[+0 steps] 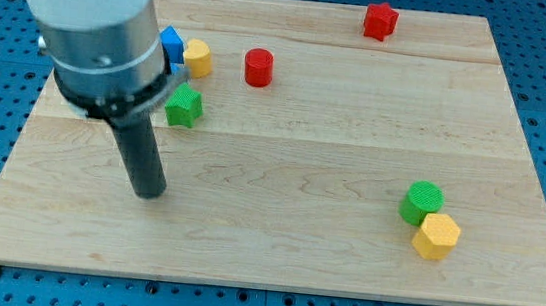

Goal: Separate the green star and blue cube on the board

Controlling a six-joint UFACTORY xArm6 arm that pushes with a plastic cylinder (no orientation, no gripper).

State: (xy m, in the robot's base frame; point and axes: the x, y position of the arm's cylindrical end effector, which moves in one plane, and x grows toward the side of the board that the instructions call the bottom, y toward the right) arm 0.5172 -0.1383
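Observation:
The green star [184,106] lies on the wooden board [274,244] at the view's upper left. The blue cube [171,43] sits above it, partly hidden behind the arm's grey body, and touches a yellow block [198,57] on its right. A small gap separates the star from the cube. My tip [151,191] rests on the board below and slightly left of the green star, well apart from it.
A red cylinder [258,67] stands right of the yellow block. A red star [379,21] is near the board's top edge. A green cylinder [421,201] and a yellow hexagonal block [436,235] touch each other at the lower right.

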